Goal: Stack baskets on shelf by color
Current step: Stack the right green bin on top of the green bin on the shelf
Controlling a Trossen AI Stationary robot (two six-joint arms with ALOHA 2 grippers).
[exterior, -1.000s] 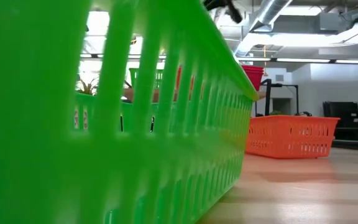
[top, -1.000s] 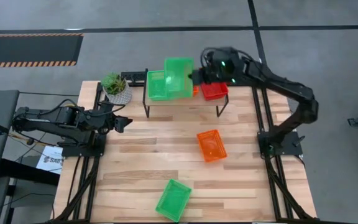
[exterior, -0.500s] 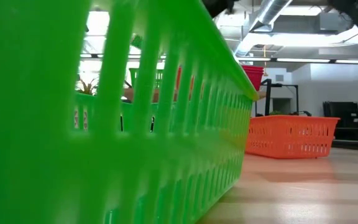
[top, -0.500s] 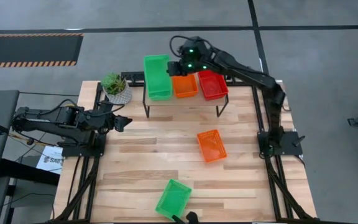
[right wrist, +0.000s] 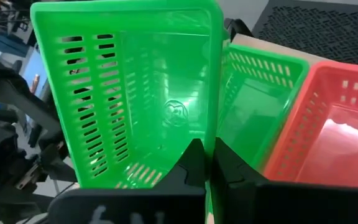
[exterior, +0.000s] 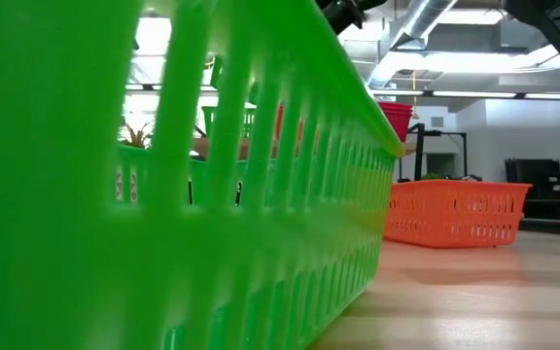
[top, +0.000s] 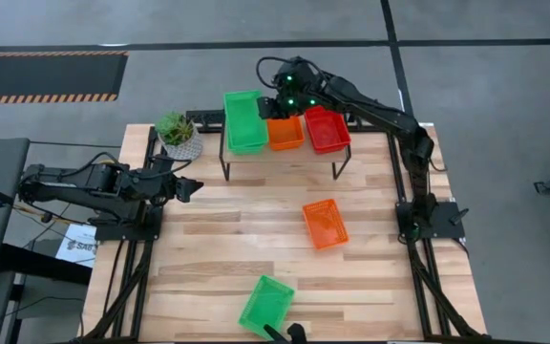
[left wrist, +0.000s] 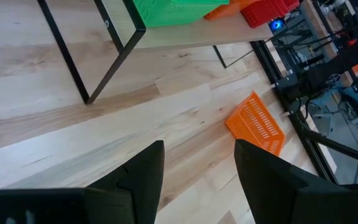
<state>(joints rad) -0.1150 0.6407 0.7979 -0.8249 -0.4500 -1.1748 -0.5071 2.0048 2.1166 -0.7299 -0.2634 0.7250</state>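
Observation:
My right gripper (top: 277, 103) is at the far side of the shelf (top: 280, 153), over its left end, shut on a green basket (top: 244, 119). This basket lies tilted over a second green basket (right wrist: 260, 106) on the shelf. An orange basket (top: 285, 132) and a red basket (top: 327, 129) stand beside them on the board. Another orange basket (top: 325, 223) rests on the table's middle, and a green basket (top: 267, 306) sits at the near edge. My left gripper (top: 187, 186) hangs open and empty at the table's left. My right gripper pinches the green basket's side wall (right wrist: 215, 134) at its rim, one finger (right wrist: 191, 165) inside the basket and one outside. In the high view the hold is near the basket's far right corner. The basket is tilted, its inside facing the wrist camera, over the other green basket.
A potted plant (top: 178, 132) stands just left of the shelf. The near green basket (exterior: 163, 194) fills most of the low view, with the table's orange basket (exterior: 455, 214) behind it. Bare wood lies between the shelf and the near baskets.
My right arm has carried the green basket toward the table's left, from above the shelf's middle to its left end, and lowered it over the green basket there. The basket has turned slightly and now lines up with that basket.

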